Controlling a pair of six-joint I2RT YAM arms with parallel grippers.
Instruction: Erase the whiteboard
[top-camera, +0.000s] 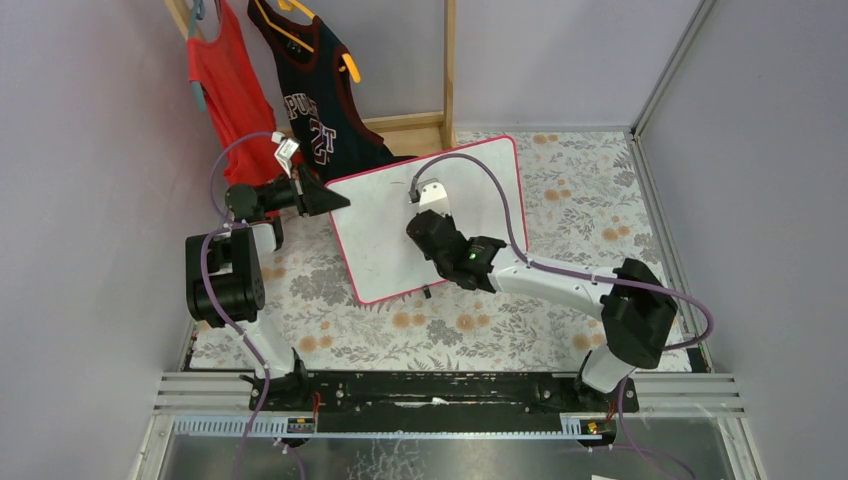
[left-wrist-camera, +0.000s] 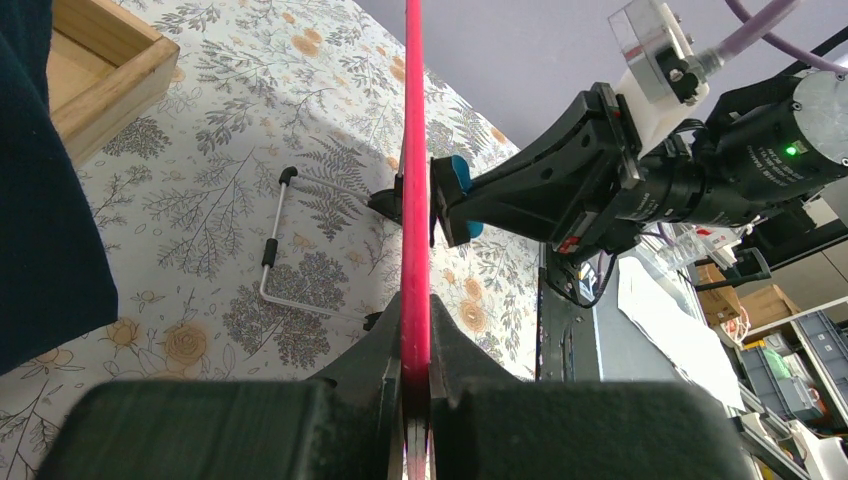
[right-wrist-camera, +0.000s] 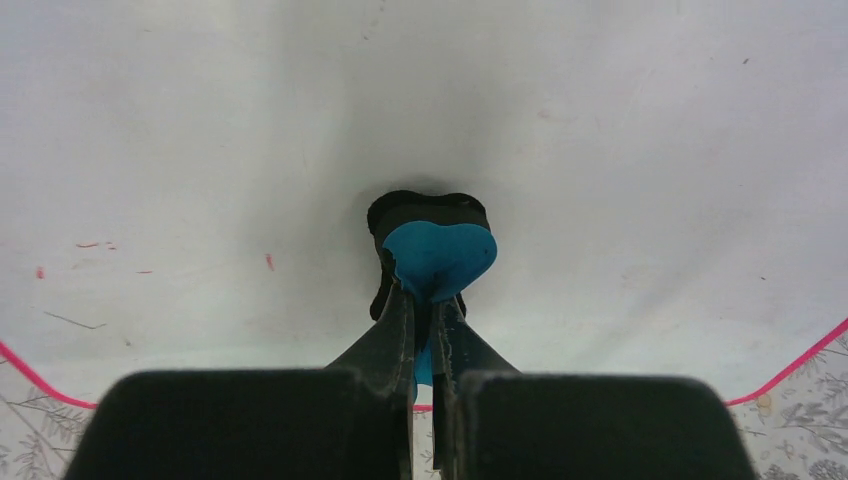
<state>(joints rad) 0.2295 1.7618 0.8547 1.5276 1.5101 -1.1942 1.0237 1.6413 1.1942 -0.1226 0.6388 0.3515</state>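
Left gripper: I clamp the pink-framed white whiteboard by its edge, steadying it.
Right gripper: I clamp the blue-and-black eraser, pressing it against the board's face.

White face of the whiteboard, edged by a thin pink-red frame that passes between the black fingers of the left claw. The black right claw is tipped by an eraser, bright blue over a black pad; left of that claw, faint red marks on the white. Beneath both claws, a tablecloth, off-white with grey ferns and orange-brown blossoms. Beyond the left claw, a red shirt and a dark navy jersey with pale lettering. Purple cable above the right claw.
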